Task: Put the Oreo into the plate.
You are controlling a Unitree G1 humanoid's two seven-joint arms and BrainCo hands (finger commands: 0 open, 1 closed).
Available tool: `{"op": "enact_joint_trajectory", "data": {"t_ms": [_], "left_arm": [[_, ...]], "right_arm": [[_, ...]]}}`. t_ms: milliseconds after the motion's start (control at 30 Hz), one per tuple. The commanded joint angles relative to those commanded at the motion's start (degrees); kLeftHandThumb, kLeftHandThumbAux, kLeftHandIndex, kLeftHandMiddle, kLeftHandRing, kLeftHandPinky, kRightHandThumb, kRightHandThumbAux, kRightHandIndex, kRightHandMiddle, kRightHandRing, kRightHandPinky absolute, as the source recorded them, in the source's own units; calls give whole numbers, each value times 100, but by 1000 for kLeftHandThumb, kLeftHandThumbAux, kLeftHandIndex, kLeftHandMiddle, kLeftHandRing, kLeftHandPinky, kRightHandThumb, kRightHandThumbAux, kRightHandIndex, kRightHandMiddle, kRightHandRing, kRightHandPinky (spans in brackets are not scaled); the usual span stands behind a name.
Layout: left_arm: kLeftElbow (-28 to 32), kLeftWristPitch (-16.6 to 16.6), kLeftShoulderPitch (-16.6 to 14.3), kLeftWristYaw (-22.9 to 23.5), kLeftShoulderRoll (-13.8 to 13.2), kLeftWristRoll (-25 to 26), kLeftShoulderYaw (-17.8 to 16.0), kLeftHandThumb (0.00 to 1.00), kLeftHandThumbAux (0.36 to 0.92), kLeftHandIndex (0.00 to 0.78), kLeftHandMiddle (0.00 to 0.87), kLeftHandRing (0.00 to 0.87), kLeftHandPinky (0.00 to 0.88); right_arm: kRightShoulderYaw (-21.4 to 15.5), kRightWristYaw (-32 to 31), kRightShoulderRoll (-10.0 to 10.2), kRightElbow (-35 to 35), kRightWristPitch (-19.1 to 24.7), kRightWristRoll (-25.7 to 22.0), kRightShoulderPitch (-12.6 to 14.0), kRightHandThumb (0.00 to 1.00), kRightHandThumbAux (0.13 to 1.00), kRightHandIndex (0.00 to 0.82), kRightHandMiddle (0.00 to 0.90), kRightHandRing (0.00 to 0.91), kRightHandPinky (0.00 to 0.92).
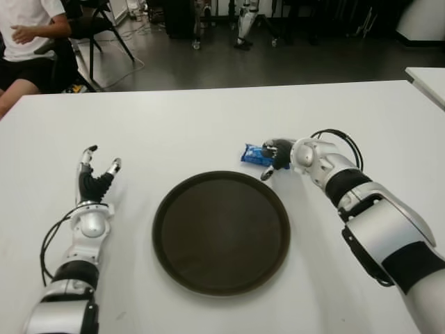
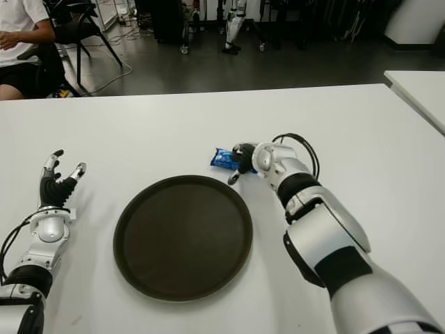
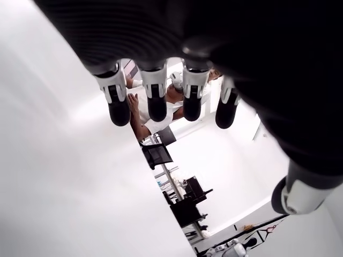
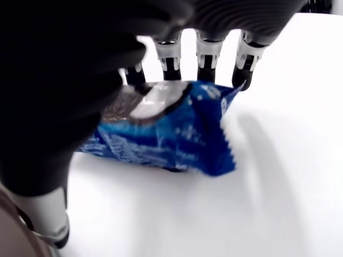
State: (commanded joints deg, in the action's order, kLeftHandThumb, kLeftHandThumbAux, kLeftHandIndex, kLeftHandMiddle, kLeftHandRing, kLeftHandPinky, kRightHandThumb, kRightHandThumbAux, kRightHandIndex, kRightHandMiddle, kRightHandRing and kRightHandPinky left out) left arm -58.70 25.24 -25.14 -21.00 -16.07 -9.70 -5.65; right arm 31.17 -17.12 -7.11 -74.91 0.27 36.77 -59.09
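Right robot hand (image 1: 278,156) fingers curled around Oreo (image 1: 254,154) on table (image 1: 208,118) (beside plate (image 1: 221,233), nothing inside).

Robot lab: parked robot legs (image 1: 245,24)

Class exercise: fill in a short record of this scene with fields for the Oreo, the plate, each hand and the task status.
Oreo: blue pack on the table, just beyond the plate's far right rim
Plate: dark, round, nothing in it
Right hand: fingers closing around the Oreo
Left hand: open, left of the plate, holding nothing
Status: Oreo not yet in the plate
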Motion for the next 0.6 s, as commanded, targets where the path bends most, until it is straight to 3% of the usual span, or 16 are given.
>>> {"op": "enact_joint_trajectory", "data": {"t_ms": [200, 600], "left_arm": [[41, 6, 17, 43, 5, 37, -3, 0, 529, 0, 0, 0, 0], [83, -8, 33, -71, 10, 11, 14, 0, 558, 0, 0, 0, 0]], "right_arm": [[-1, 98, 59, -70, 60, 2, 144, 0, 714, 0, 0, 0, 0], [-59, 107, 143, -49, 438, -53, 174, 0, 707, 0, 9, 0, 0]]}}
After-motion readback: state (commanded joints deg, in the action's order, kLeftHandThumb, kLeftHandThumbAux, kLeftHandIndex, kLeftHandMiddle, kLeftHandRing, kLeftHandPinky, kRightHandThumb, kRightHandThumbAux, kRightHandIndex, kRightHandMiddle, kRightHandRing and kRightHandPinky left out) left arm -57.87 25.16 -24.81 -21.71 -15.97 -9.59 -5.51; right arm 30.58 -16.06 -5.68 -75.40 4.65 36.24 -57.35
